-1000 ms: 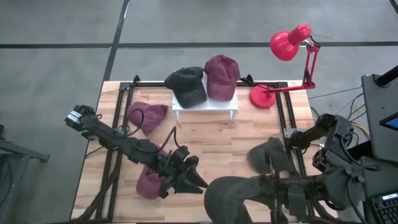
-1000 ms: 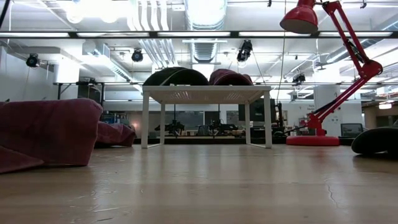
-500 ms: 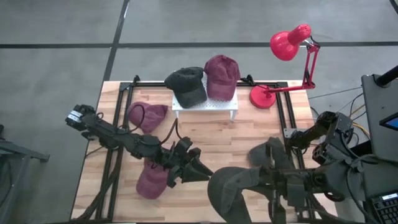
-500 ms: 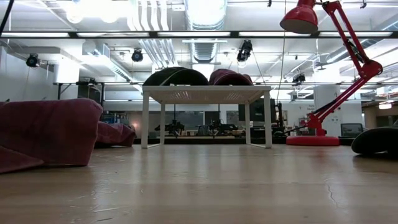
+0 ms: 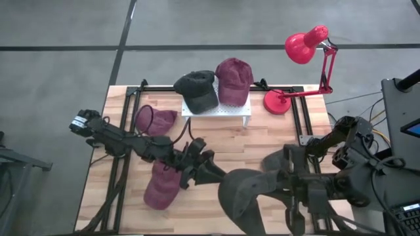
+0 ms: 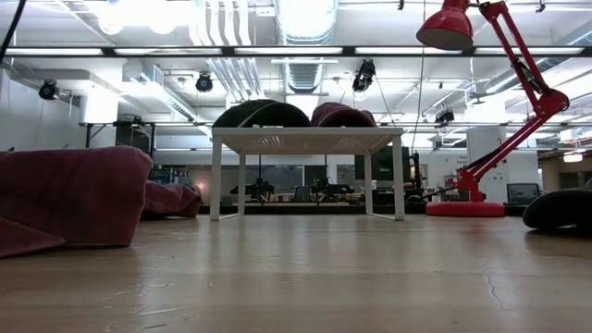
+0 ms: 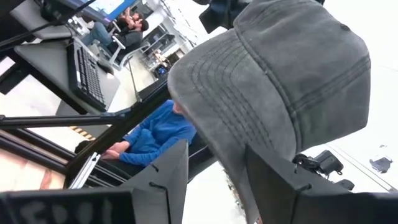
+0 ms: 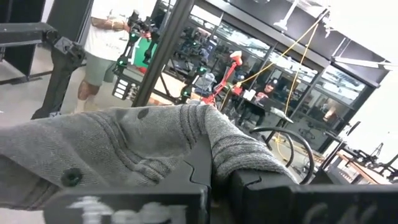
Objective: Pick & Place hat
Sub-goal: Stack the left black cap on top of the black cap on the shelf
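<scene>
A grey hat [image 5: 244,193] hangs in the air over the table's near edge, with my right gripper [image 5: 268,186] shut on it. My left gripper [image 5: 214,174] stands open just left of this hat, and the hat's stitched brim [image 7: 217,87] fills its wrist view. The brim's edge comes down between the two fingers. On the table lie two maroon hats [image 5: 155,120] [image 5: 160,187] at the left and a dark hat [image 5: 282,162] at the right. A dark hat [image 5: 197,89] and a maroon hat [image 5: 234,80] rest on a white rack [image 5: 216,110]. My right gripper pinches a bunched fold of the grey hat's cloth [image 8: 208,127] between its two fingers [image 8: 198,171]. The fingers come level from the table's right side. The hat is lifted clear and spreads off the fingertips toward the table's left. Whether my left gripper touches the brim, I cannot tell.
A red desk lamp [image 5: 303,46] stands on its base [image 5: 278,102] at the far right corner. Black rails [image 5: 125,131] run along the table's left and right sides. People show in the room beyond the table in both wrist views.
My left gripper has swung toward the table's far edge and a little to the right, closing on the grey hat's brim. Its fingers keep the same gap.
</scene>
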Motion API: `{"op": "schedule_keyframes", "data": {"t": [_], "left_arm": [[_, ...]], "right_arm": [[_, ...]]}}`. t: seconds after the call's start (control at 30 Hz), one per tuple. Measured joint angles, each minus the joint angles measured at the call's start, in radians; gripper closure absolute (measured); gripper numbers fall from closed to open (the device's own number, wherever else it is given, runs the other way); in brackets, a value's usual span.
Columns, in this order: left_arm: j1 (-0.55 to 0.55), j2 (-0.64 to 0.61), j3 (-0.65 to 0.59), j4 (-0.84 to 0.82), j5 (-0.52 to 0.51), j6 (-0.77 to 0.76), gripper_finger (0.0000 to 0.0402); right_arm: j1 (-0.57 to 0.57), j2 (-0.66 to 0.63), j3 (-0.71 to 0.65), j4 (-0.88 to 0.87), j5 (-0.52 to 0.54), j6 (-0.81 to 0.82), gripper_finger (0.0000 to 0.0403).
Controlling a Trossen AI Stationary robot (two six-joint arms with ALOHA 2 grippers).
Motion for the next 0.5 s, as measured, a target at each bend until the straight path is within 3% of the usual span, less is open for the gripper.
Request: {"op": "schedule_keyframes", "data": {"t": [0.5], "left_arm": [[0.011, -0.001, 0.000, 0.034, 0.085, 0.005, 0.0250]], "right_arm": [[-0.070, -0.003, -0.001, -0.166, 0.055, 0.202, 0.0394]]}}
